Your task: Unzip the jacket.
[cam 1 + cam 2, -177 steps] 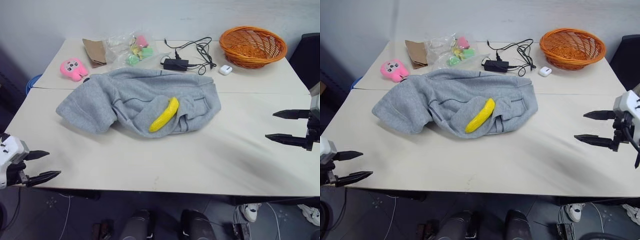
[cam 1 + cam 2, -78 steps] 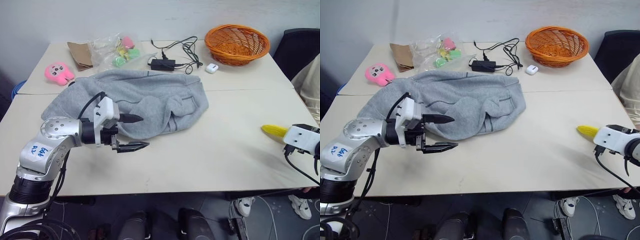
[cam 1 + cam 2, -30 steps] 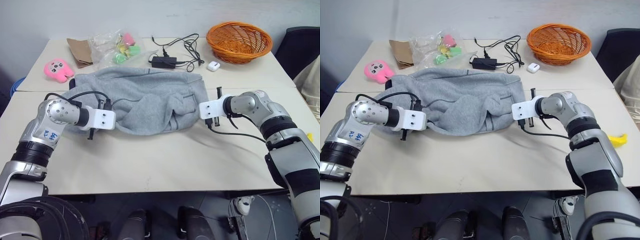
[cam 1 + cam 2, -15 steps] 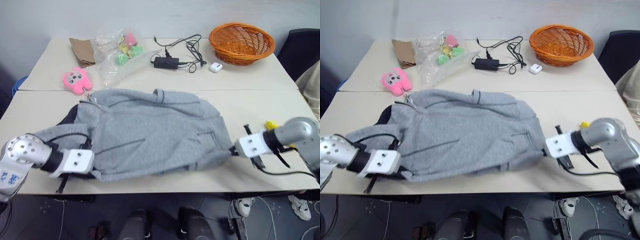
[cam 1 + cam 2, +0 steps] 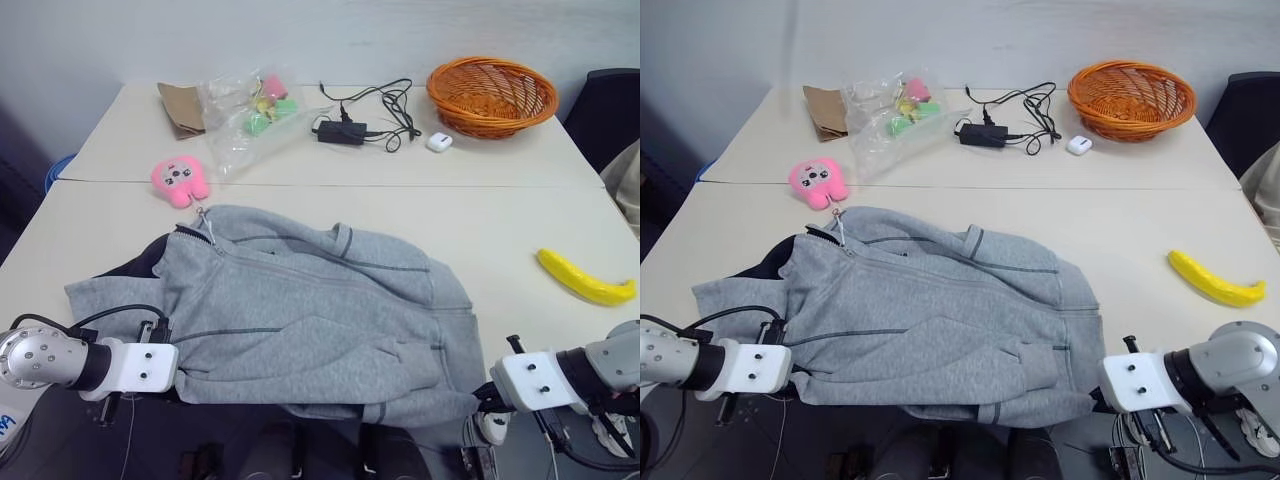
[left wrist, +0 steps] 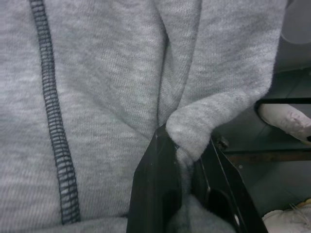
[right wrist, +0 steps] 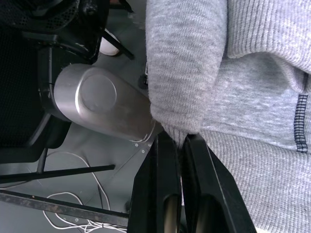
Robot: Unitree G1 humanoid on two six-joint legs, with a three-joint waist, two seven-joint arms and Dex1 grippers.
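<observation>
The grey jacket (image 5: 300, 320) lies spread across the near half of the table, its near side hanging over the front edge. Its collar and metal zipper pull (image 5: 205, 222) point to the far left, and the zip line looks closed. My left gripper (image 6: 187, 162) is shut on a fold of the jacket at the near left corner (image 5: 165, 372). At the near right corner my right gripper (image 7: 181, 143) is also shut, pinching the jacket's edge (image 5: 483, 396). In the head views the right gripper's black fingers show at the jacket's edge.
A yellow banana (image 5: 585, 278) lies on the table at the right. At the back are a pink plush toy (image 5: 180, 180), a plastic bag of small items (image 5: 250, 105), brown paper (image 5: 180, 105), a charger with cable (image 5: 345, 130), a white case (image 5: 438, 142) and an orange basket (image 5: 490, 95).
Both grippers have drawn back toward the table's near edge with the jacket held. The jacket slid toward me and its near side now hangs over the edge.
</observation>
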